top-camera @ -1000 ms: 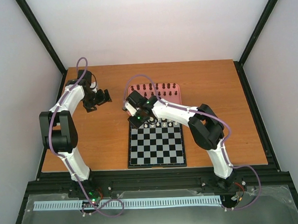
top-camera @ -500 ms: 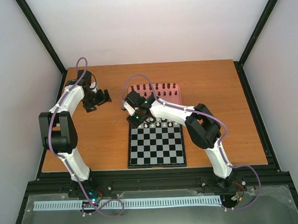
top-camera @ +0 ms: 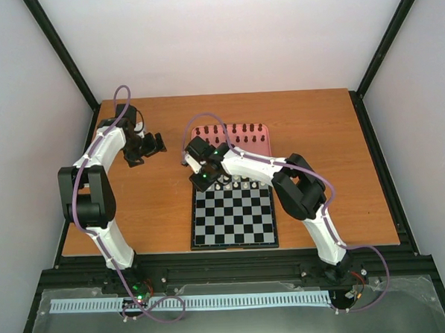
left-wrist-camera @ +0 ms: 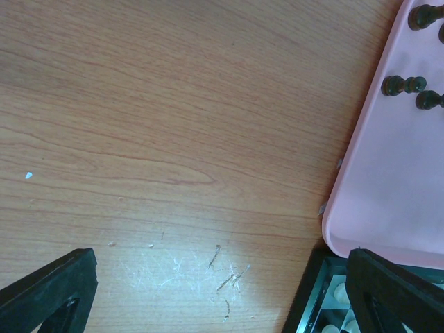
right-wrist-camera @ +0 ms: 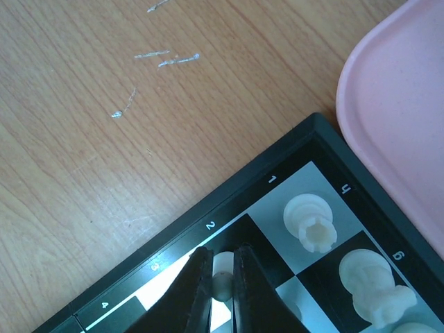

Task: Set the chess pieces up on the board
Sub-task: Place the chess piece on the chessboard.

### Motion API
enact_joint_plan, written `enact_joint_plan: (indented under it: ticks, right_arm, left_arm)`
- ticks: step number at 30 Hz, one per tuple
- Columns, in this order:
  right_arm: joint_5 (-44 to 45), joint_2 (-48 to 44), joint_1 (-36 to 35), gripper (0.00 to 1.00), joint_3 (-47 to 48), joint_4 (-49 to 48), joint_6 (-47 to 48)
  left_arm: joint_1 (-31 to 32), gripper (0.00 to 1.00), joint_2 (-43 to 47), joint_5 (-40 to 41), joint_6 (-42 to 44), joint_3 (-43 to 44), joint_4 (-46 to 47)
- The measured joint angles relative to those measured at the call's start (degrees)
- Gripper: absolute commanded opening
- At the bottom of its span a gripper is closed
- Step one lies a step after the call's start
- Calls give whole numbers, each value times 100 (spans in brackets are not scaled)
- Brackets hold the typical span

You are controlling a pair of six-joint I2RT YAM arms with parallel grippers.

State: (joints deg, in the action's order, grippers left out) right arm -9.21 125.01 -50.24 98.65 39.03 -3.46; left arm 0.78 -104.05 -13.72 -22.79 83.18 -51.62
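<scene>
Right tool (right-wrist-camera: 222,284) grips a cream piece (right-wrist-camera: 222,263) at the board's (right-wrist-camera: 208,215) 11 o'clock corner. Left tool (left-wrist-camera: 222,298) hangs released over the worktop (left-wrist-camera: 173,139).

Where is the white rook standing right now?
In the right wrist view, the white rook stands on the pale corner square of the board, beside the white knight and near the pink tray.

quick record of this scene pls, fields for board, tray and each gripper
board: cream rook on corner square, knight next to it
tray: pink, dark pieces standing in it
left gripper: open, empty, above bare table beside the tray
right gripper: shut on small cream piece, near that board corner
</scene>
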Motion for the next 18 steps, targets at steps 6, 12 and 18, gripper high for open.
enact_joint_plan:
  ticks: [6,12,18]
  right_arm:
    - [0,2,22,14,2,33,-17]
    - [-4,2,28,20,11,61,-35]
    - [-26,2,28,24,11,68,-20]
  left_arm:
    - [0,100,0,0,0,0,0]
    - [0,100,0,0,0,0,0]
    - [0,100,0,0,2,0,0]
